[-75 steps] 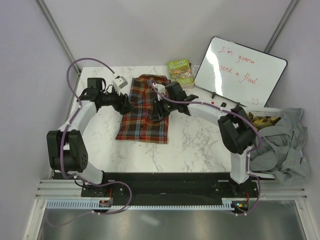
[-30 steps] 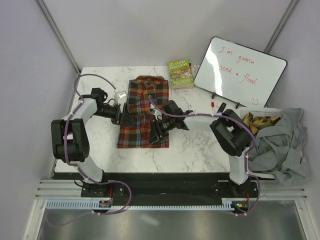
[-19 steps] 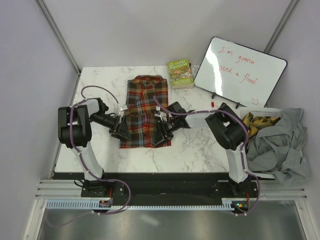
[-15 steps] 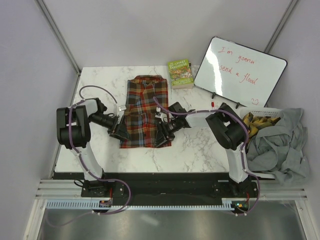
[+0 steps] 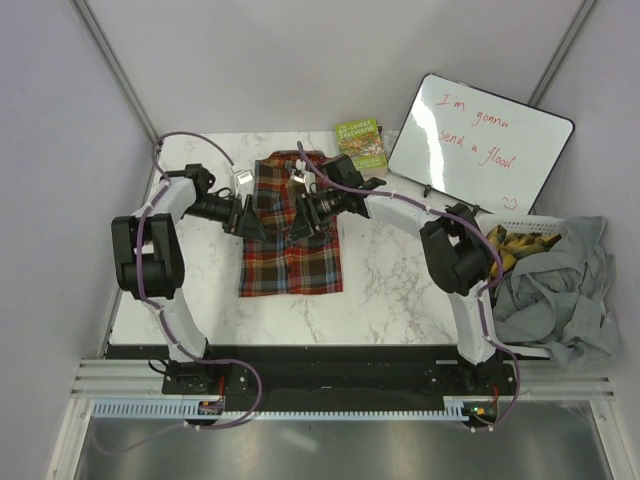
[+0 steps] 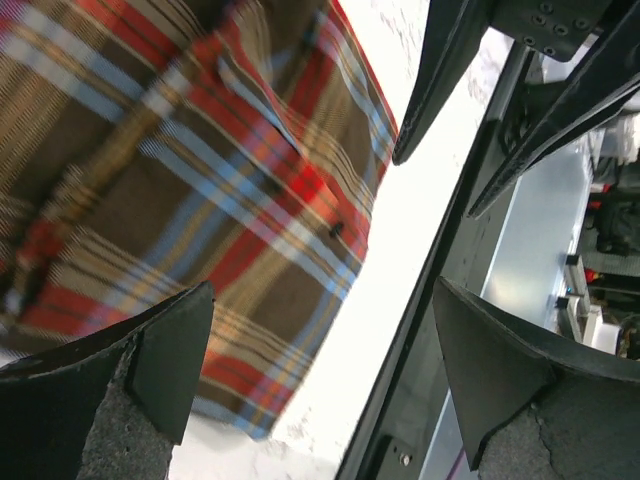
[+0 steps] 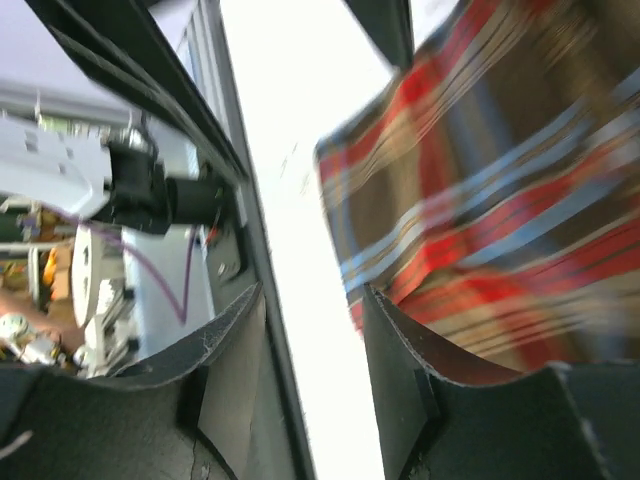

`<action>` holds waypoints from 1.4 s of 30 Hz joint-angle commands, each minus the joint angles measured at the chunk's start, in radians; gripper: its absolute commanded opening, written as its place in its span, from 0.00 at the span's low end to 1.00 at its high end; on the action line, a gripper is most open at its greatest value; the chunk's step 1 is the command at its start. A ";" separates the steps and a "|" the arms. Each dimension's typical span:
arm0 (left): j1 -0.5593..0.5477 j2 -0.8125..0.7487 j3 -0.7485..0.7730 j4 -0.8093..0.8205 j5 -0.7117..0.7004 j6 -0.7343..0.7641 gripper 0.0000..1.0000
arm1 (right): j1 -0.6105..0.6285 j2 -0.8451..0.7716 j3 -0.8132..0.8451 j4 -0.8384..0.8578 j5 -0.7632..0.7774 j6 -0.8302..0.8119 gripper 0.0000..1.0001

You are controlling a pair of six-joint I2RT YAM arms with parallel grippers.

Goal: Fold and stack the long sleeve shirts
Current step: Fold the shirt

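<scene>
because the plaid shirt point(image 5: 290, 265) lying flat on the table point(image 5: 400, 290) is light, limp flannel, i'd pinch its side edges; the left gripper point(image 5: 254, 218) gapes wide, the right gripper point(image 5: 298, 220) half apart, both empty.

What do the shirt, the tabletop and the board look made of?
Shirt: soft woven cloth, likely flannel; matte plaid, creased, with limp edges.
Tabletop: smooth white with grey veins; marble or a marble-look laminate.
Board: smooth white writing surface in a dark frame, with red marker writing.
</scene>
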 commanded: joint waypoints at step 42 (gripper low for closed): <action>-0.644 -1.038 -1.153 1.099 -0.778 0.597 0.93 | -0.008 0.256 0.202 0.118 0.194 -0.100 0.35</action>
